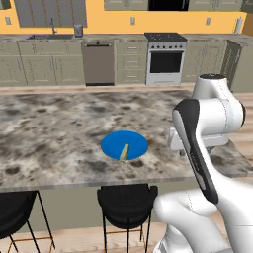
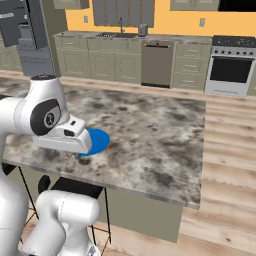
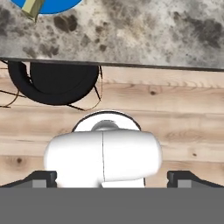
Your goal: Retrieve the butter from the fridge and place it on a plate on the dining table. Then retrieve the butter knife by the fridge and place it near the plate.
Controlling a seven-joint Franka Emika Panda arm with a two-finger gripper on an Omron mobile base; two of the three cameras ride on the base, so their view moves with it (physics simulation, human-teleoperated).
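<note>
The butter (image 1: 124, 151) is a pale yellow stick lying on the near part of the bright blue plate (image 1: 113, 143), which rests on the marbled dining table (image 1: 49, 128). In the hand view the butter (image 3: 33, 8) and the plate (image 3: 57, 5) sit at the top left, past the table's edge (image 3: 144, 35). My gripper (image 3: 112, 178) is open, its dark tips far apart with nothing between them, and it hangs near the table's front edge, right of the plate (image 2: 99, 140). The dark grey fridge (image 2: 30, 45) stands far left. The butter knife is out of view.
Black stools (image 1: 126, 197) (image 1: 12, 210) stand under the table's near edge; one stool (image 3: 57, 83) is below the hand. Beige cupboards, a dishwasher (image 1: 98, 63) and a stove (image 1: 165, 59) line the far wall. Wooden floor runs along the table's right end (image 2: 225, 165).
</note>
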